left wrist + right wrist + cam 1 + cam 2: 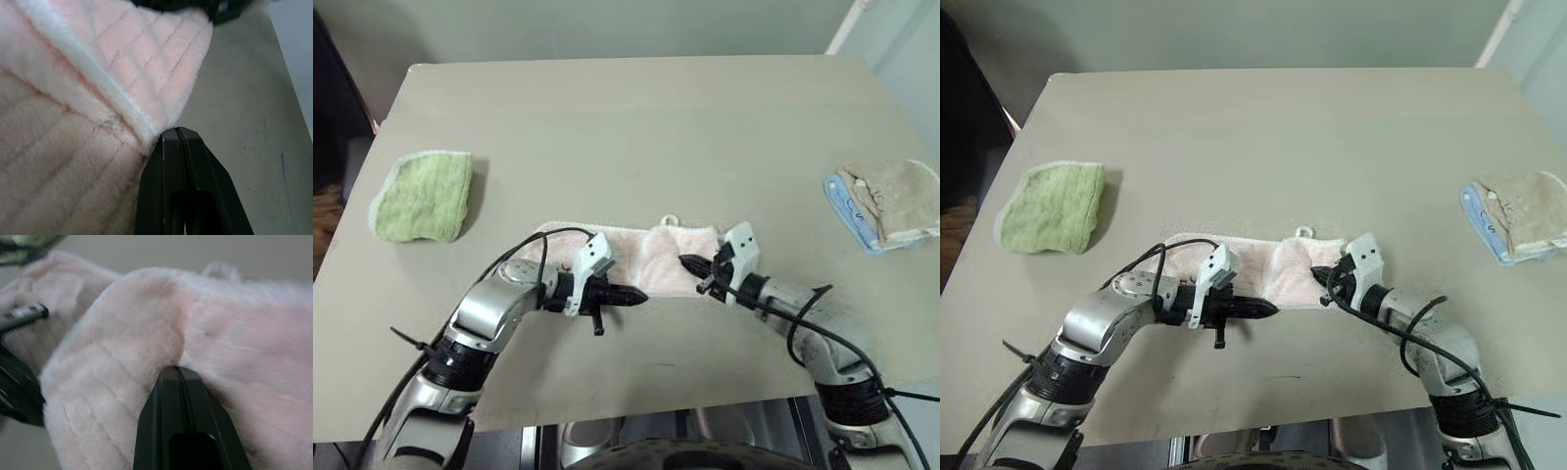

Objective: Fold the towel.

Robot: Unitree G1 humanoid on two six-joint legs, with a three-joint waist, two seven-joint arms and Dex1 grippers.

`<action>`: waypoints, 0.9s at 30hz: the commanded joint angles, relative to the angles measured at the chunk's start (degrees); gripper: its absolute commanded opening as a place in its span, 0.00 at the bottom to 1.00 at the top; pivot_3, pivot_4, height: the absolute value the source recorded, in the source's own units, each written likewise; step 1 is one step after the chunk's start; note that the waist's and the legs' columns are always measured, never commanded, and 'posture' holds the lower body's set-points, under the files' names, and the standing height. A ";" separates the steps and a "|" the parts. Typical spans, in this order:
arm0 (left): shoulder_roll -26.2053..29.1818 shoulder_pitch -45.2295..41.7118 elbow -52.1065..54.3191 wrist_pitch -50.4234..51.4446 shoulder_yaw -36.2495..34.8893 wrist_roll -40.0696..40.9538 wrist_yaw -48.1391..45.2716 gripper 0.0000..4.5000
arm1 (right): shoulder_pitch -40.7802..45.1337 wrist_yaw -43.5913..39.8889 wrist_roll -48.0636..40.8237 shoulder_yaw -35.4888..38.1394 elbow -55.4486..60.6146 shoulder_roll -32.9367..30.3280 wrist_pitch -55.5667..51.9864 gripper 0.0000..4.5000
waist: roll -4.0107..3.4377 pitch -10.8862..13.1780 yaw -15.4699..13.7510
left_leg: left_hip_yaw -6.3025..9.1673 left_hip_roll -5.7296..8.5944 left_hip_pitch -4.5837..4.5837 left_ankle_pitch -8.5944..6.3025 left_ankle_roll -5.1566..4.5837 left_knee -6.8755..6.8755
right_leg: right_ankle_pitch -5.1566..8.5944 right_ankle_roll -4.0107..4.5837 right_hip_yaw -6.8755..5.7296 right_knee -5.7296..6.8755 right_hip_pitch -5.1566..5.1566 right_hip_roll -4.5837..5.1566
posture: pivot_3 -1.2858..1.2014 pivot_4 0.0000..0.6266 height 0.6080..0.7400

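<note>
**You are pinching a soft, limp towel at its near edge and in its middle.**

The towel [646, 257] is lying as a narrow folded band near the front of the desk [636, 127], between the green cloth [423, 196] and the beige cloth [891, 204]. Your left hand [641, 294] and right hand [685, 262] are both pressed together on plush pink fabric. It is looking light and floppy, with thick pile, so it will likely sag and bunch between grips. You are better off holding the white-edged corners than the middle, since layers may slip apart.
</note>
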State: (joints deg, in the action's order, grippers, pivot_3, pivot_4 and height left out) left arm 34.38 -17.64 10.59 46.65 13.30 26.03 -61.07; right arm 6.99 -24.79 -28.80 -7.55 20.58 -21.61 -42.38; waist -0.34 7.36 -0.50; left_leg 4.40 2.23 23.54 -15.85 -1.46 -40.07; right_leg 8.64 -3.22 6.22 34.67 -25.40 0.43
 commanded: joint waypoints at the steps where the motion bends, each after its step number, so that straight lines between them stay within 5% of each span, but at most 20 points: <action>1: -1.78 0.17 -0.23 -0.65 -3.27 3.62 -0.29 0.01 | -1.28 -1.23 2.07 -0.60 -1.12 -0.04 2.85 0.00 | 0.01 -0.01 0.02 | 0.00 0.00 -0.06 -0.01 -0.01 0.00 | -0.01 0.01 0.00 -0.01 0.07 0.00 | 0.52 0.24 1.00; 11: -6.80 -8.79 -3.41 7.24 -18.89 24.26 -0.83 0.01 | 1.81 -8.82 -18.30 9.90 10.75 -2.51 -4.91 0.00 | 0.02 -0.01 0.01 | 0.01 0.00 -0.08 0.13 0.23 0.00 | 0.02 0.18 0.02 0.15 0.09 -0.10 | 0.52 0.24 1.00; 18: -8.63 -11.10 -7.00 1.89 -15.62 19.21 -0.03 0.01 | 7.40 -5.84 -21.18 13.10 9.23 -1.96 -5.19 0.00 | 0.03 0.00 0.24 | 0.02 -0.01 -0.36 0.13 0.18 0.02 | 0.09 0.17 0.09 0.14 0.32 -0.11 | 0.52 0.24 1.00; 27: -17.47 -8.34 -17.86 -17.02 -4.66 5.02 -1.06 0.01 | 9.56 -0.77 -4.02 9.57 -10.87 3.10 6.48 0.00 | -0.01 0.03 0.09 | 0.03 -0.01 -0.32 -0.04 -0.04 0.05 | -0.06 -0.25 0.04 0.13 0.25 -0.04 | 0.52 0.24 1.00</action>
State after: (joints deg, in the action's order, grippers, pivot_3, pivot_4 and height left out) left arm 17.71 -26.12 -6.65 33.42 8.10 32.49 -61.92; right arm 16.62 -25.74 -34.01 2.41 9.31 -19.09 -38.36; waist -0.35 7.39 -0.42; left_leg 4.42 2.20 23.24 -15.90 -1.46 -39.97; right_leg 8.57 -3.50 6.24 34.80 -25.19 0.38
